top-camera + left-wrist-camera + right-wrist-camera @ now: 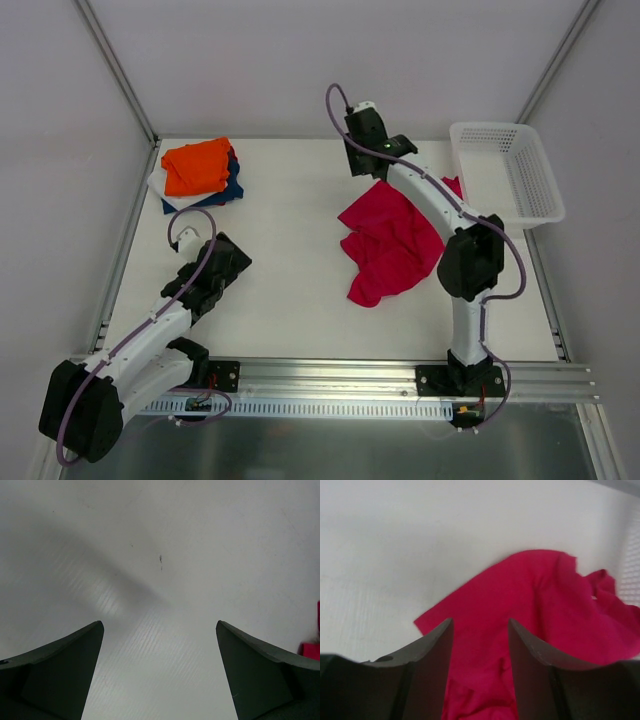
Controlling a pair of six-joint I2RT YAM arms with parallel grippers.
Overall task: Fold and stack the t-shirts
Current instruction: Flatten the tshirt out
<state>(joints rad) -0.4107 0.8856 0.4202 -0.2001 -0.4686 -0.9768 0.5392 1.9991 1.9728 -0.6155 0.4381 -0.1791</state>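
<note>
White worktop (300, 250), right hand (481, 622) part spread and empty above crumpled crimson t-shirt (530, 610) at 3 o'clock, left hand (159, 623) spread wide at 8 o'clock, folded t-shirt stack (198, 168) at 10 o'clock, mesh basket (520, 170) at 2 o'clock

Table (300, 290): white and flat, with fine ribs in its surface.
Far left corner: a pile of folded t-shirts (200, 175) lies here, the orange one on top, with navy and white edges showing under it.
Middle right: a red t-shirt (385, 245), not folded, lies crumpled on the surface.
Far right corner: a white mesh basket (540, 180), with a bit of the red t-shirt just beside it.
</note>
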